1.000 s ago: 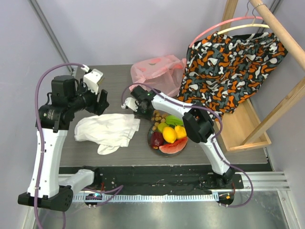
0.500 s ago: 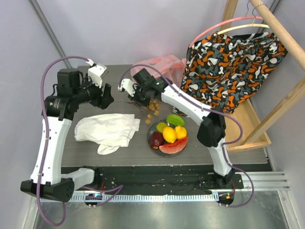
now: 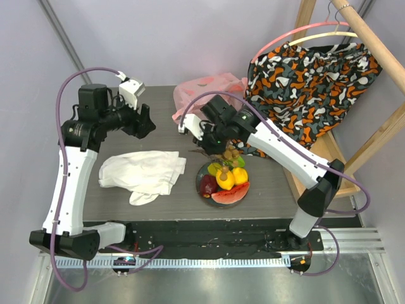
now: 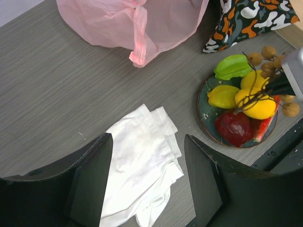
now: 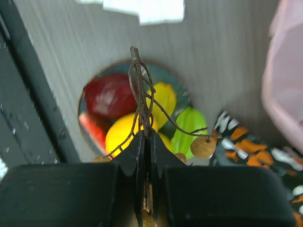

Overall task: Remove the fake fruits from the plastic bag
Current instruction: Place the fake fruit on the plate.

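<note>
The left arm [image 3: 63, 183] and right arm [image 3: 285, 152] share white link shells, black joint housings and black bases low in the frame. A lilac cable [image 3: 95, 68] loops along each, and their fingers [image 4: 90, 184] are matte black wedges.

The top camera overlooks the table [image 3: 166, 130]; both wrist cameras look down on its plate [image 4: 202, 116] of fake fruits [image 4: 222, 97].

R tool [image 5: 146, 142] pinched on longan bunch [image 5: 140, 90] stems, over plate [image 5: 163, 72] w/ other fruits [image 5: 124, 133].
</note>
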